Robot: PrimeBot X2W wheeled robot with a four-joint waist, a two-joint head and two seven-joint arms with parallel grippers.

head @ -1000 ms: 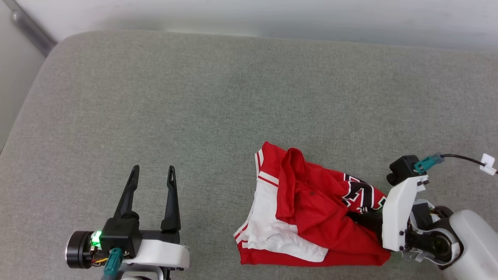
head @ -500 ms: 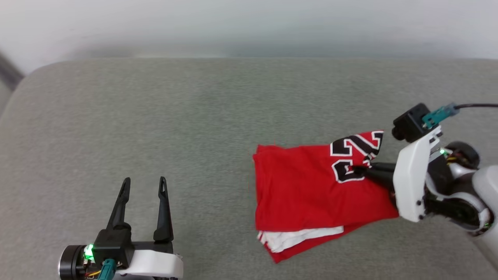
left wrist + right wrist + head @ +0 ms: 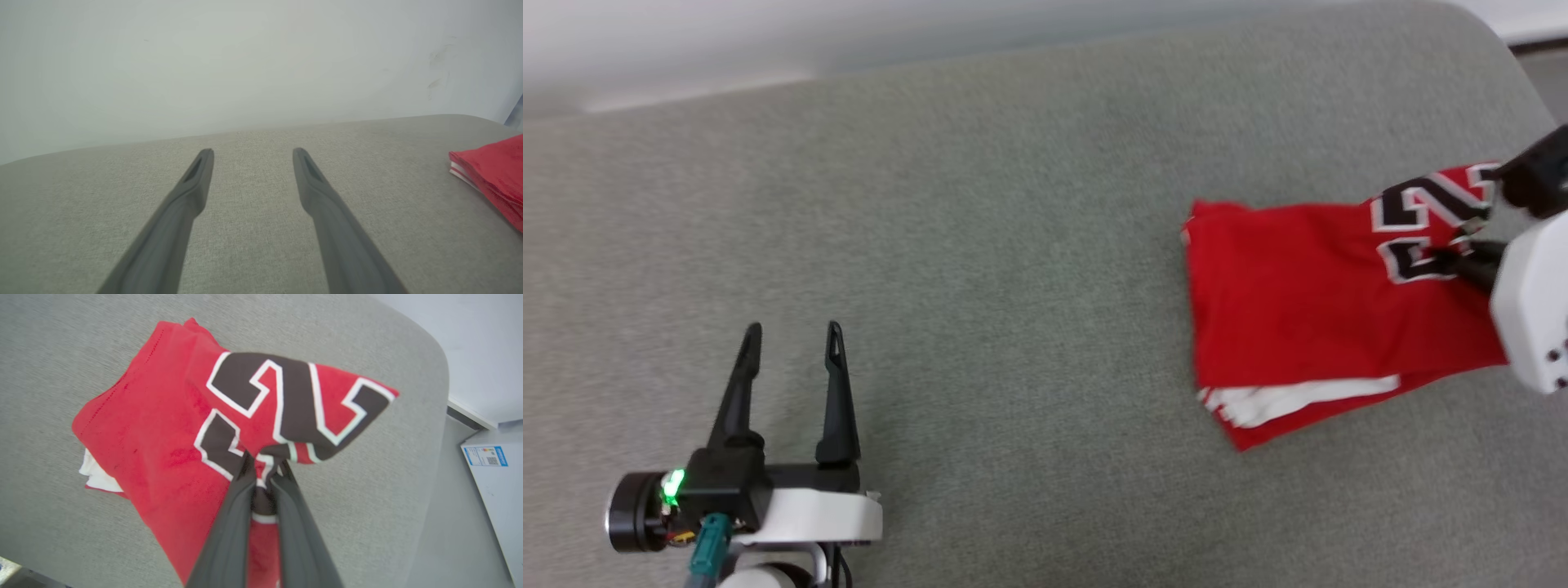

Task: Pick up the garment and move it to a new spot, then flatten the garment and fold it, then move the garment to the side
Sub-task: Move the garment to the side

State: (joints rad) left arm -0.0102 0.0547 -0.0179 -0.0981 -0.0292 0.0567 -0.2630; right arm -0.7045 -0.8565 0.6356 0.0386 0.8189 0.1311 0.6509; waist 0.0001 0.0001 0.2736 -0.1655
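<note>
The garment is a folded red shirt with black, white-outlined numbers, at the right of the grey padded surface. A white sleeve edge peeks out of its near side. My right gripper is shut on the numbered part, which rises in a peak from the fold. In the right wrist view the two fingers of that gripper pinch the red cloth. My left gripper stands open at the lower left, far from the shirt, with nothing between its fingers. The shirt's folded edge lies to its right.
The padded surface's rounded right corner lies close beyond the shirt, with floor and a white box with a label past it. A pale wall runs behind the surface.
The shirt has gone from a crumpled heap to a flatter fold, dragged right and away by my right gripper. The head camera has turned, so the whole picture has shifted. The left gripper stays open.
</note>
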